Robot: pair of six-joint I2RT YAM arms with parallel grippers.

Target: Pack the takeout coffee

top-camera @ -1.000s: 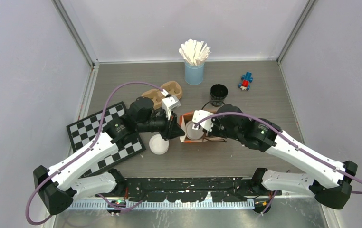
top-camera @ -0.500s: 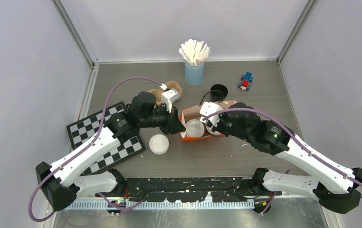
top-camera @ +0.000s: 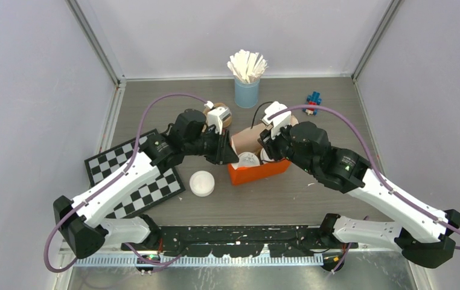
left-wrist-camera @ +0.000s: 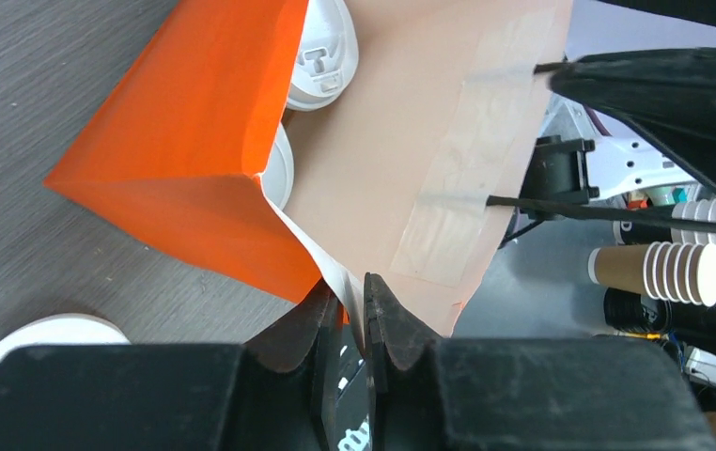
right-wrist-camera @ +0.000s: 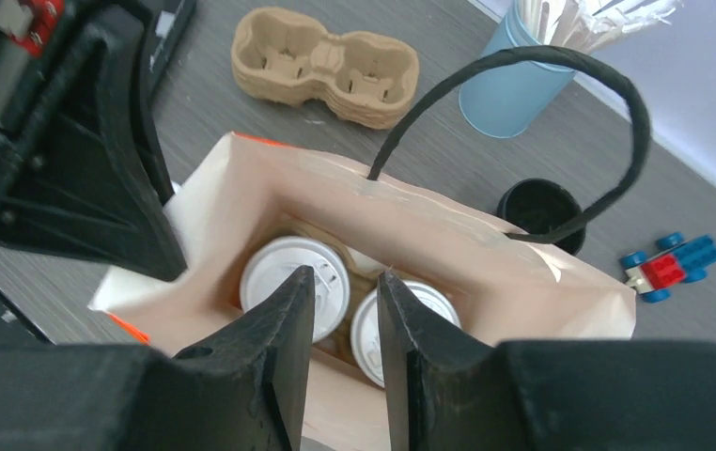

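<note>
An orange paper bag [top-camera: 259, 171] stands near the table's middle, its mouth held open. Inside sit two takeout coffee cups with white sip lids [right-wrist-camera: 288, 265] [right-wrist-camera: 429, 305], side by side in a brown holder. My left gripper [left-wrist-camera: 354, 305] is shut on the bag's near-left rim [left-wrist-camera: 331, 268], also seen from above [top-camera: 227, 155]. My right gripper [right-wrist-camera: 347, 296] hovers over the bag mouth, between the two lids, open and holding nothing. The bag's black handle [right-wrist-camera: 561, 103] arches up at the far side.
A loose white lid [top-camera: 202, 183] lies left of the bag. A checkerboard [top-camera: 125, 175] is at the left. Behind the bag are a brown cup carrier [right-wrist-camera: 326, 66], a blue cup of stirrers [top-camera: 247, 90], an empty black cup [right-wrist-camera: 537, 207] and a toy [top-camera: 313, 103].
The bag now shows more of its orange front. Both grippers have shifted toward the far side, and the right jaws have parted slightly.
</note>
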